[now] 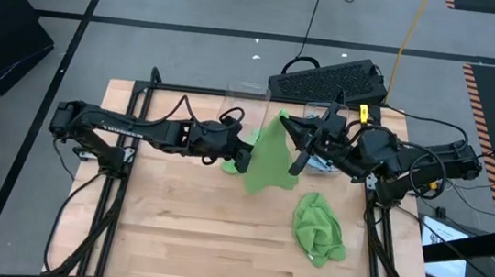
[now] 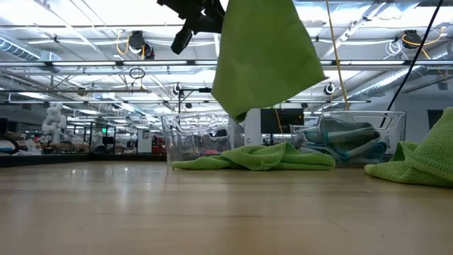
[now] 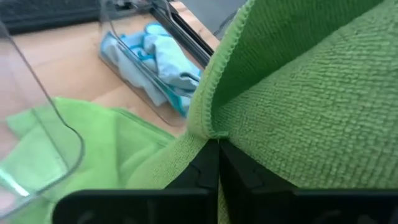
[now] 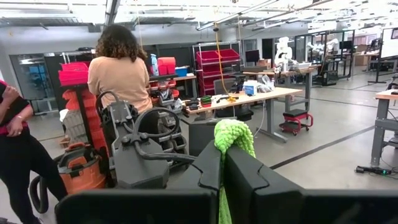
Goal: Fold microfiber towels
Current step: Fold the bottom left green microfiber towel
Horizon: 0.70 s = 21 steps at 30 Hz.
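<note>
You had a lime green towel [image 1: 270, 156] lifted above the table [image 1: 182, 233], pinched between both grippers.

Your left gripper [image 1: 243, 159] was clamped tight on the towel's lower left edge; in the left wrist view the cloth's hemmed border [image 3: 208, 93] folded right into the closed fingers. Your right gripper [image 1: 299, 158] was also closed on it, with a tuft of green cloth [image 4: 233, 137] poking up between its fingers in the right wrist view. The towel hung clear of the wood in the low view. A second green towel [image 1: 319, 227] lay crumpled near the right edge, and a third [image 2: 255, 156] lay flat by the clear bins [image 2: 191, 136]. Light blue towels [image 3: 165, 56] sat inside one bin. No writing or label could be read.
</note>
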### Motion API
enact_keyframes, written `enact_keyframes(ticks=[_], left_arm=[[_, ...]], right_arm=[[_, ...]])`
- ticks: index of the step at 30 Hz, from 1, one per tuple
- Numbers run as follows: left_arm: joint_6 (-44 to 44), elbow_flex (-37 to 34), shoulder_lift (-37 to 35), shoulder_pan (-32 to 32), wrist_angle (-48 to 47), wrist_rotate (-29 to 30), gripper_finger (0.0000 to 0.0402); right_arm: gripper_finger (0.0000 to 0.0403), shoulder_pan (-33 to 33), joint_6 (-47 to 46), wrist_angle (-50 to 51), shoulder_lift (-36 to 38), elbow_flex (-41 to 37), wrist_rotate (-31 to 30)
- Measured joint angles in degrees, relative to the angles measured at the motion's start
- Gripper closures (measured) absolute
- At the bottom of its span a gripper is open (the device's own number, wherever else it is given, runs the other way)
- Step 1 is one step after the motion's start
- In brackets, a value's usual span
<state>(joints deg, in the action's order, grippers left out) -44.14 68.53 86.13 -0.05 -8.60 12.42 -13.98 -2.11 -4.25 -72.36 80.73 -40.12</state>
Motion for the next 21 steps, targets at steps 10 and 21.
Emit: enact_keyframes(ticks=[10, 21], left_arm=[[-4.2, 0.0, 0.0, 0.0, 5.8, -2.1, 0.0292], [-0.6, 0.0, -1.9, -0.2, 8.9, 1.8, 0.0261]], right_arm=[[0.0399, 0.0, -0.2, 0.3, 0.0, 0.0, 3.1], [0.0399, 0.0, -0.3, 0.2, 0.9, 0.0, 5.0]])
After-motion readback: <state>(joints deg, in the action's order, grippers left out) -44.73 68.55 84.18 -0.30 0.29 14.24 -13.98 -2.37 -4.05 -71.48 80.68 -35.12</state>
